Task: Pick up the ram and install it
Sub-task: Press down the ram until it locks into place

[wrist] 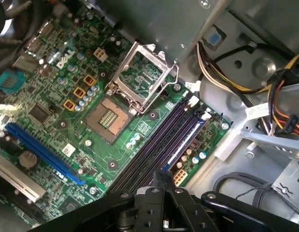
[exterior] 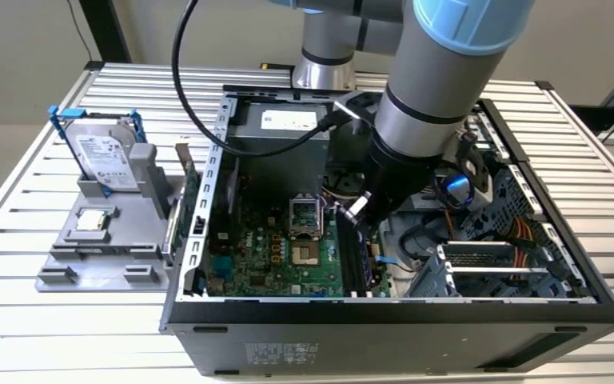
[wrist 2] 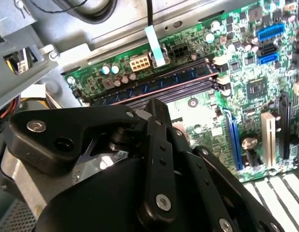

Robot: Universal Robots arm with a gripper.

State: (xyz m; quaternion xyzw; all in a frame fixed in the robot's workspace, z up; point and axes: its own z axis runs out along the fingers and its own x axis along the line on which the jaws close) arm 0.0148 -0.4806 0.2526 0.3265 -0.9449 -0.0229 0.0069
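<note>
Jaws point(wrist 2: 156, 108) over seated ram point(wrist 2: 154, 83), cables point(wrist: 265, 92) beside

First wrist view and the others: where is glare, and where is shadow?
First wrist view: bright glare on the open CPU socket frame, the end effector dark. Second wrist view: sheen on the ram in its slot. Exterior view: the arm shades the case interior.
</note>
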